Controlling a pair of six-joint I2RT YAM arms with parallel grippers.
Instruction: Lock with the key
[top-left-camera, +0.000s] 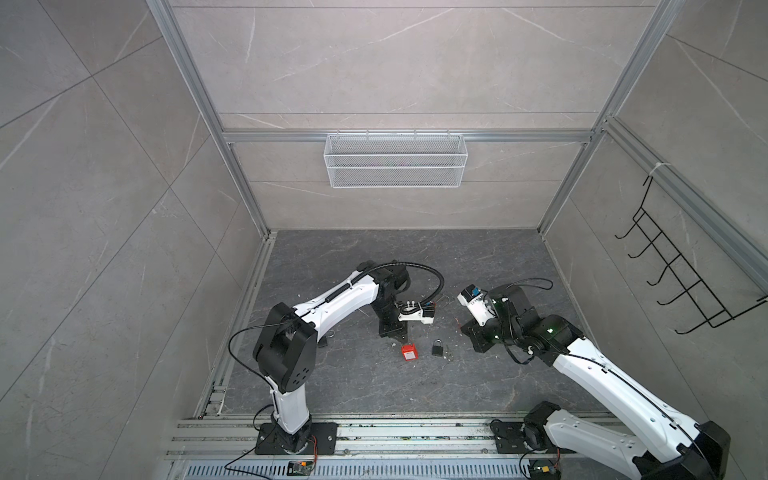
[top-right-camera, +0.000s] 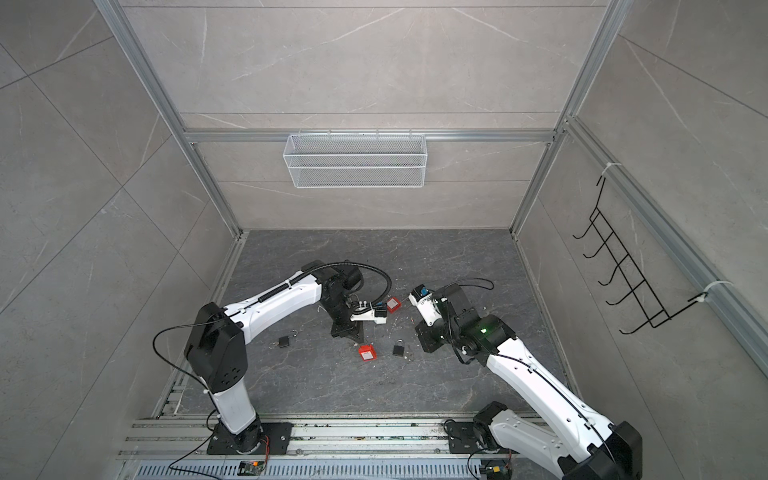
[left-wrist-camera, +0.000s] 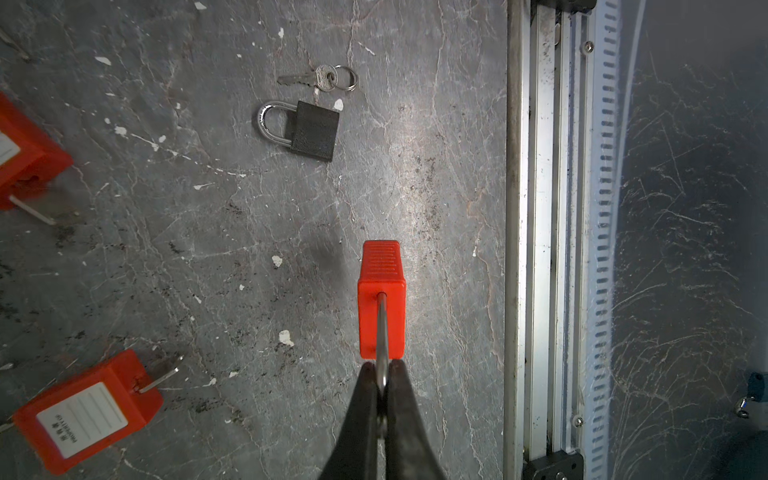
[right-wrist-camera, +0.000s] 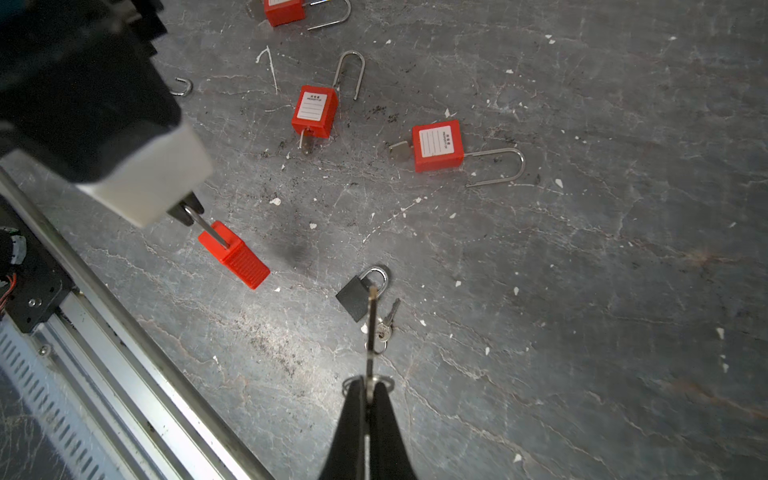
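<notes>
Two grasps are in place, nothing more. The left gripper (left-wrist-camera: 381, 370) is clamped on the shackle (left-wrist-camera: 382, 328) of the red padlock (left-wrist-camera: 381, 286), whose body hangs clear of the floor (left-wrist-camera: 208, 249). The right gripper (right-wrist-camera: 368, 384) pinches a key (right-wrist-camera: 372, 320), blade pointing out. Key and padlock sit well apart, so inserting and turning look still to do. The keyhole face is not visible. The key and the shackle show edge-on, so the teeth and the free leg are unreadable.

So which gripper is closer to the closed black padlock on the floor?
Right. The right gripper hovers close beside the black padlock, its key pointing at it. The left gripper is farther off, holding a red padlock by the shackle.
</notes>
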